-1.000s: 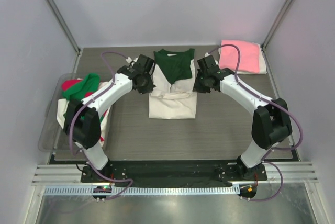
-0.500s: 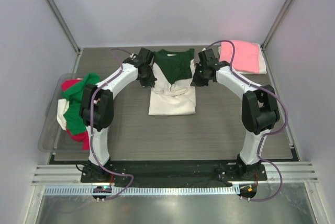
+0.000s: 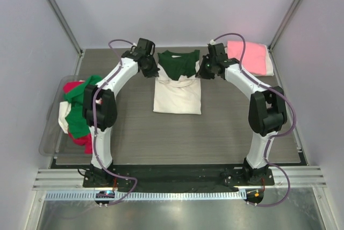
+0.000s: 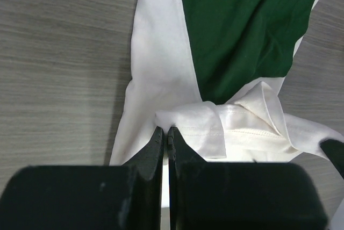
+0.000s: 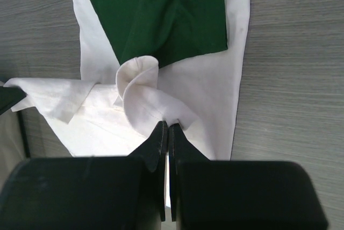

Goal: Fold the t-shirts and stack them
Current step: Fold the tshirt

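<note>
Two pinches holding: left fingers (image 4: 161, 139) and right fingers (image 5: 160, 133) clamping fully shut on turned-over cream hem of cream-and-green t-shirt (image 3: 177, 96), which is lying flat mid-surface (image 3: 161, 138), toward far side. Cloth judged light, limp and slip-prone; gripping doubled hem corners looking safest.

One cream-and-green t-shirt (image 3: 177, 94), one pink t-shirt (image 3: 251, 58), one tub (image 3: 49, 144), two arms (image 3: 115, 82) (image 3: 244, 82).

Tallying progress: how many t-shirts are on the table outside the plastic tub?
2: the cream-white and green t-shirt at the middle, and the folded pink t-shirt in the far right corner. Others may hide under it.
</note>
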Action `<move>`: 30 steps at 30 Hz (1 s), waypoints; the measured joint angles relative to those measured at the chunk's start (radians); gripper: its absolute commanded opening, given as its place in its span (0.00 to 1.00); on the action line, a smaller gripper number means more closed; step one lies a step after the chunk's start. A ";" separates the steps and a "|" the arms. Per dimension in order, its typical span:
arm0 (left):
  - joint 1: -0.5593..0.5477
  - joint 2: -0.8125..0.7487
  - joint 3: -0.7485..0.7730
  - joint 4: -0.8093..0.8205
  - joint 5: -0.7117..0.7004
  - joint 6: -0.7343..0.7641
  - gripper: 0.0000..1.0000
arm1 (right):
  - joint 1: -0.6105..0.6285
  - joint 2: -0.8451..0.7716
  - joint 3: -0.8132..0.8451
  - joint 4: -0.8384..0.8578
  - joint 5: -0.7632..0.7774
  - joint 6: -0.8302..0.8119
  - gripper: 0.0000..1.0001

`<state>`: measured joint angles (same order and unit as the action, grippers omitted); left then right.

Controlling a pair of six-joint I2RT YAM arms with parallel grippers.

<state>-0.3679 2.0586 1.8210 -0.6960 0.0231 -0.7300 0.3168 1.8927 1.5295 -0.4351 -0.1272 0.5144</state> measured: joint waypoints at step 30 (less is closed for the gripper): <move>0.111 0.151 0.291 -0.230 0.097 0.040 0.44 | 0.003 0.146 0.275 -0.105 0.005 -0.009 0.68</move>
<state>-0.2565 2.2093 2.1120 -0.9260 0.1200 -0.6895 0.3202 2.0388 1.8050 -0.5404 -0.1226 0.5053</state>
